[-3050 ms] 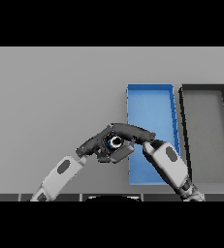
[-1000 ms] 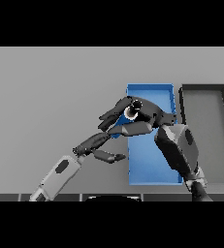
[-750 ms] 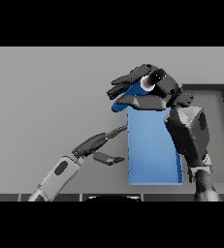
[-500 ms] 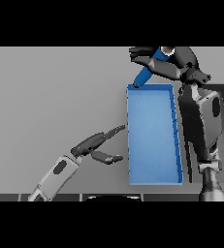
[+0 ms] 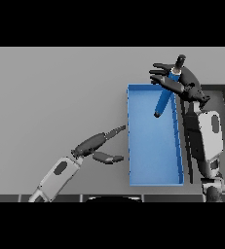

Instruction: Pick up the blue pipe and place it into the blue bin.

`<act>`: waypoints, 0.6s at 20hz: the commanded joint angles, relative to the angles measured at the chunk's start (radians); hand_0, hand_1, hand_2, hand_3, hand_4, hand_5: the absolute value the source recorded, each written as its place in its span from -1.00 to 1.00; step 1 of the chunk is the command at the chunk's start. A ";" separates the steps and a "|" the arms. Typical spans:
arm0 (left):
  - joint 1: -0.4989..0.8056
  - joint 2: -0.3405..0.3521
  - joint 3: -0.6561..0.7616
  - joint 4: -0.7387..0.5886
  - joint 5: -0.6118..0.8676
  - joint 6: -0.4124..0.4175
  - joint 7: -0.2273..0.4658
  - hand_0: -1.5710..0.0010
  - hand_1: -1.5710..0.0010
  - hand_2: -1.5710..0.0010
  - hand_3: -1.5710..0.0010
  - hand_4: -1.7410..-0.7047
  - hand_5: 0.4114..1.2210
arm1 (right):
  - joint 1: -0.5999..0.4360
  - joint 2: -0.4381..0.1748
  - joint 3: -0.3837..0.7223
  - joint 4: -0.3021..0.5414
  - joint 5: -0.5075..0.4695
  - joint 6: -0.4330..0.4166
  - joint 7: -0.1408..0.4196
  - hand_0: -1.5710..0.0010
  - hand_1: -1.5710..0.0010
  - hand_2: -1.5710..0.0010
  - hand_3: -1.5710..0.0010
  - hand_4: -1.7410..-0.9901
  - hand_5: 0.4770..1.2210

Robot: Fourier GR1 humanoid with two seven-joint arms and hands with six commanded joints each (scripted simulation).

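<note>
while tilted over the blue bin (image 5: 154, 168), the blue pipe (image 5: 163, 98) hangs from the right hand (image 5: 181, 82).

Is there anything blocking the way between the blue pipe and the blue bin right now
Nothing visible does. The right hand holds the blue pipe tilted over the far end of the blue bin, whose inside shows bare.

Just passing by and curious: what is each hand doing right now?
Left hand: open, holding nothing, beside the blue bin.
Right hand: shut on the blue pipe, above the bin.
</note>
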 commanded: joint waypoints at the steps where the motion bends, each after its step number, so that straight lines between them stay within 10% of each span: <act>1: 0.005 0.003 0.000 -0.004 0.002 -0.002 -0.014 1.00 1.00 1.00 1.00 0.65 -0.86 | 0.033 -0.016 0.020 -0.002 -0.012 -0.024 0.000 -1.00 -1.00 -1.00 -1.00 -1.00 0.73; 8: 0.007 0.000 0.000 -0.009 0.001 0.005 -0.016 1.00 1.00 1.00 1.00 0.65 -0.88 | 0.191 -0.140 0.281 0.045 -0.116 -0.110 0.000 -1.00 -1.00 -1.00 -1.00 -0.60 0.71; 10: -0.003 0.001 0.009 -0.011 0.010 0.003 -0.004 1.00 1.00 1.00 1.00 0.65 -0.89 | 0.185 -0.209 0.410 0.088 -0.206 -0.172 0.000 -0.99 -0.86 -0.77 -0.43 -0.48 0.76; 12: 0.017 0.002 -0.008 -0.022 0.002 0.001 -0.004 1.00 1.00 1.00 1.00 0.65 -0.90 | 0.147 -0.277 0.544 0.124 -0.347 -0.230 0.000 -0.33 -0.19 -0.13 0.09 -0.24 0.85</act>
